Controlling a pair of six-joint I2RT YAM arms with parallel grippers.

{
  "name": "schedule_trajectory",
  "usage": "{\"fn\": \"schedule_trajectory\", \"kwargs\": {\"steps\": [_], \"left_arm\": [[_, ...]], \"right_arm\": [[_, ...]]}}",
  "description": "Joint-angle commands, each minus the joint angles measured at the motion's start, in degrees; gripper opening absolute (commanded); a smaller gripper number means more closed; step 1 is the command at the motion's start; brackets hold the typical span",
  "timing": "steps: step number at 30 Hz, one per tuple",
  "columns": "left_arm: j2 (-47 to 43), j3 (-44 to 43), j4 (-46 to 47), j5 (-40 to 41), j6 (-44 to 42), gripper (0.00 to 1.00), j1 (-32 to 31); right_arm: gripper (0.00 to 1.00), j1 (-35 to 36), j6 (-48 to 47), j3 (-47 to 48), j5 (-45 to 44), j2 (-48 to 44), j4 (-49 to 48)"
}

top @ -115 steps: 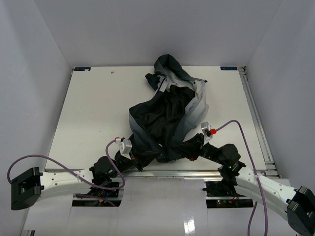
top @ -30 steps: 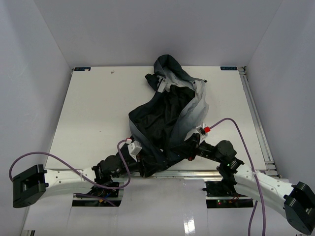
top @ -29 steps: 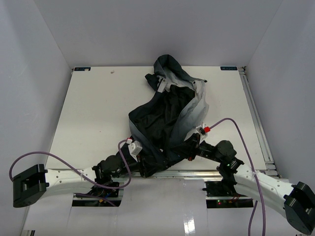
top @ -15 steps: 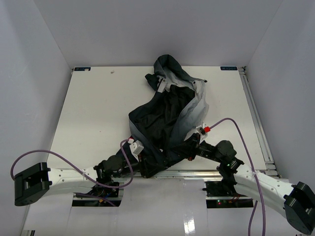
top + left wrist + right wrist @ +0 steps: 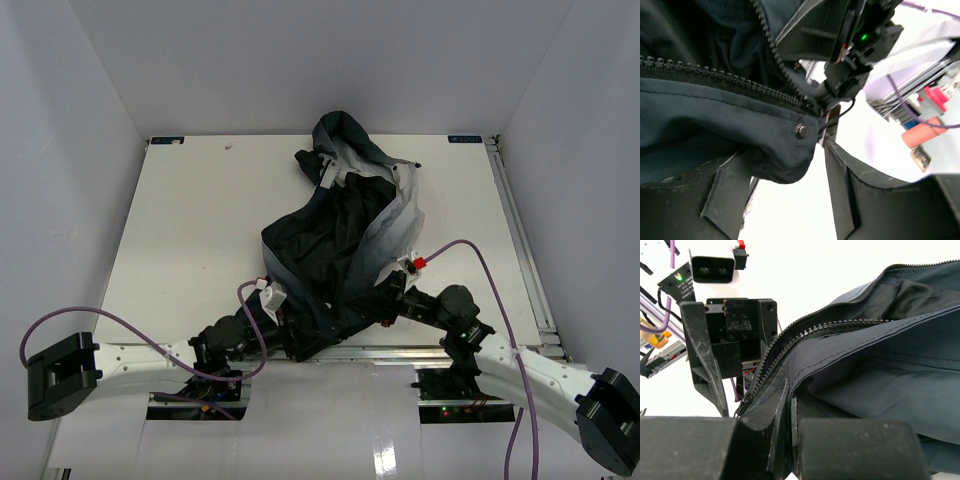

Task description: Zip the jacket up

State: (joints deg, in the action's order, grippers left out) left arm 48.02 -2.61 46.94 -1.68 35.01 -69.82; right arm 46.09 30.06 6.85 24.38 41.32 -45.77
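- Our left tool [image 5: 782, 170] sits further right along the near edge of the table [image 5: 190, 220] than a few seconds ago, so its side of the hem is closer to the right tool [image 5: 791, 415].
- Its jaws stand apart; the hem corner [image 5: 785, 160] with its snap [image 5: 801, 131] lies between the fingers, unpinched.
- The right tool is clamped on the jacket [image 5: 345, 230], which lies crumpled mid-table with its hood far.
- The zipper teeth [image 5: 805, 335] converge, so we judge the bottom ends nearly aligned, though possibly not yet joined.
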Motion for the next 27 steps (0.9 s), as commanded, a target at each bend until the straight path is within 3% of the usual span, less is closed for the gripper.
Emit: {"fn": "schedule_trajectory", "kwargs": {"steps": [1,11,13,18,19,27], "left_arm": [[-1.52,1.13,3.07,0.80,2.67,0.69,0.04],[0.95,0.68,4.84,2.54,4.01,0.67,0.04],[1.67,0.67,5.55,1.95,3.92,0.56,-0.05],[3.64,-0.79,4.33,1.78,3.67,0.07,0.04],[3.84,-0.87,4.06,1.77,3.48,0.02,0.04],[2.16,-2.85,-3.89,-1.48,0.15,0.00,0.04]], "right_arm": [[0.08,-0.37,-0.44,-0.07,-0.39,-0.01,-4.15],[0.08,-0.38,-0.53,-0.52,-0.29,-0.01,-4.42],[0.08,-0.38,-0.45,-0.52,-0.21,0.00,-4.42],[0.08,-0.30,-0.27,-0.44,-0.04,0.68,-4.50],[0.08,-0.29,-0.15,-0.31,-0.22,1.00,-4.38],[0.08,-0.36,-0.69,3.79,-1.11,4.84,1.36]]}}
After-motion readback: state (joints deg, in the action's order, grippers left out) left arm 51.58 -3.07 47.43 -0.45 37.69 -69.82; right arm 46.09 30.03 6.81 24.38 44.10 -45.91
